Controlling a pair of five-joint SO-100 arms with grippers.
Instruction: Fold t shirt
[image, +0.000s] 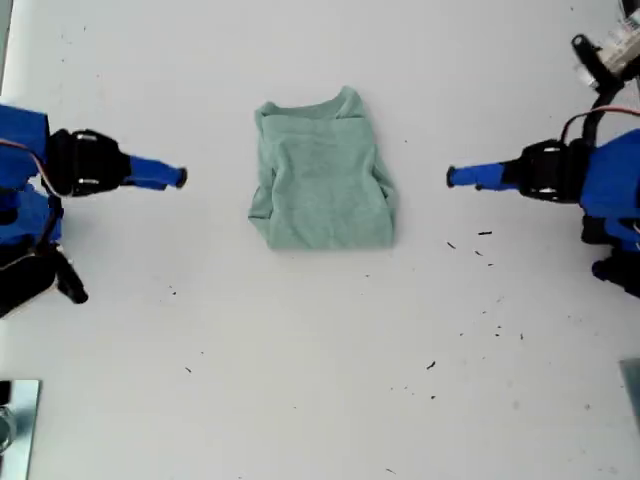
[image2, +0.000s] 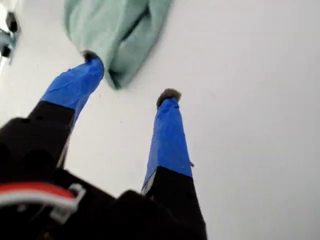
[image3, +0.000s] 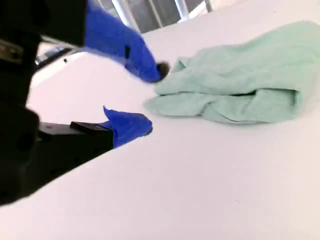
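The pale green t shirt (image: 322, 180) lies folded into a compact rectangle in the middle of the white table, collar toward the exterior view's top. From the exterior view's left one arm's gripper (image: 172, 178) points at it, and another arm's gripper (image: 458, 177) points from the right. Both stay a short way off the cloth, and the wrist views do not show which arm is which. My first gripper (image2: 131, 76) is open and empty, with a corner of the t shirt (image2: 115, 25) just beyond its fingertips. My second gripper (image3: 154, 97) is open and empty, next to the t shirt's (image3: 240, 80) layered edge.
Small dark specks dot the table (image: 300, 380) toward the exterior view's lower right. A white and black device (image: 605, 50) sits at that view's top right, and a metal piece (image: 15, 420) at its lower left. Metal frames (image3: 150, 10) stand beyond the table edge.
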